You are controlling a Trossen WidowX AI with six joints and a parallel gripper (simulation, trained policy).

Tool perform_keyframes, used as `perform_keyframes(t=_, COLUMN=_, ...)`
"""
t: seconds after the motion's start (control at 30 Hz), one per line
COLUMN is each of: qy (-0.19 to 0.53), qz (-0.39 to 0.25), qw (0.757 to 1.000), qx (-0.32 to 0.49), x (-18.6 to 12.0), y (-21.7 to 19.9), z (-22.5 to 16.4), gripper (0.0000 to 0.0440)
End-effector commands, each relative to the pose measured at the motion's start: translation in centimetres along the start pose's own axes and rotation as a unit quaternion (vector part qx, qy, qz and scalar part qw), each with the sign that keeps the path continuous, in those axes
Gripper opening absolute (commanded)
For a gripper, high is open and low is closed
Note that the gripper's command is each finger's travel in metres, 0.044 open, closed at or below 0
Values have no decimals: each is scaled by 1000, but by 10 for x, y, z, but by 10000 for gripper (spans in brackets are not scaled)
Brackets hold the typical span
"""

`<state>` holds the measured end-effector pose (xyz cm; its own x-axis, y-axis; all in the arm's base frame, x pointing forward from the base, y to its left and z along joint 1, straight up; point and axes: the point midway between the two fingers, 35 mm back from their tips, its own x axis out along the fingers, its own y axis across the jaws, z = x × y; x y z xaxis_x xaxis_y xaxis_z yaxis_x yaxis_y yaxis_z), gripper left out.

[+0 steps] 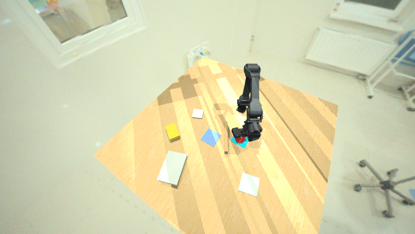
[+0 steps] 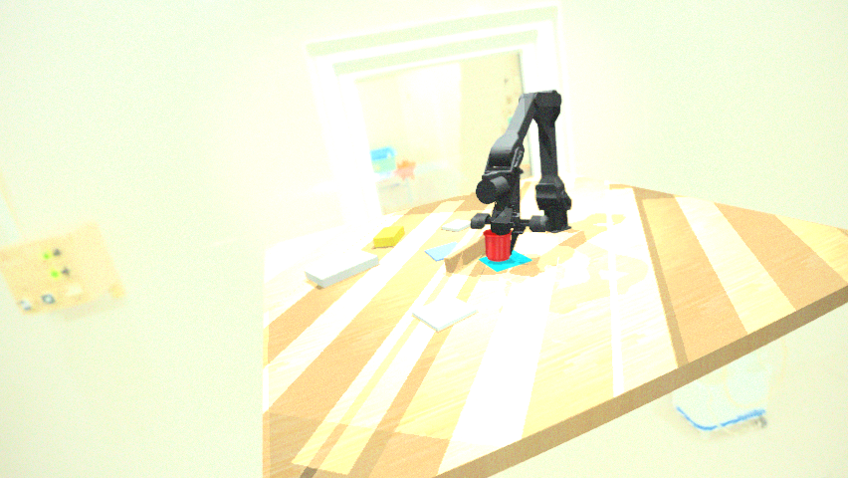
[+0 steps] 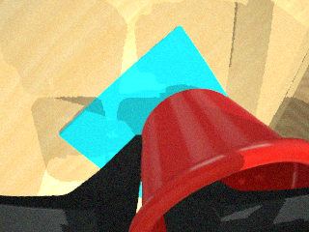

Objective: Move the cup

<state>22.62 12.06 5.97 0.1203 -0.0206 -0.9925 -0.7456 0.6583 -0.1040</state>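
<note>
A ribbed red cup (image 1: pixel 240 140) (image 2: pixel 497 245) (image 3: pixel 193 130) is upright over the flat cyan pad (image 1: pixel 244 145) (image 2: pixel 501 266) (image 3: pixel 164 63).

Washed-out glare, hard-edged shadows, grain.

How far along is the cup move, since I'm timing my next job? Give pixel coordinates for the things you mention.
The ribbed red cup (image 1: pixel 240 139) (image 2: pixel 497 245) (image 3: pixel 193 130) is already over the flat cyan pad (image 1: pixel 245 144) (image 2: pixel 501 266) (image 3: pixel 145 77). The black gripper (image 2: pixel 505 237) is shut on its wall. Left: settling it, if not yet down, and letting go.
</note>
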Motion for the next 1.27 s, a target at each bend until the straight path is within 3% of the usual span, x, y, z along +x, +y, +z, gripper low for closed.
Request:
perform_keyframes(t=0.0, qy=-6, qz=-5, qw=1000, qx=4, x=3, y=0, z=-2, gripper=38)
perform_keyframes(t=0.1, qy=-17, qz=-6, qw=1000, qx=8, x=2, y=-1, z=-1, gripper=60)
perform_keyframes(t=0.23, qy=-42, qz=-6, qw=999, qx=14, x=-4, y=-3, z=5, gripper=133)
perform_keyframes(t=0.73, qy=-94, qz=3, qw=995, qx=14, x=-22, y=2, z=1, gripper=187)
perform_keyframes(t=1.23, qy=-149, qz=-2, qw=989, qx=21, x=-47, y=2, z=0, gripper=289)
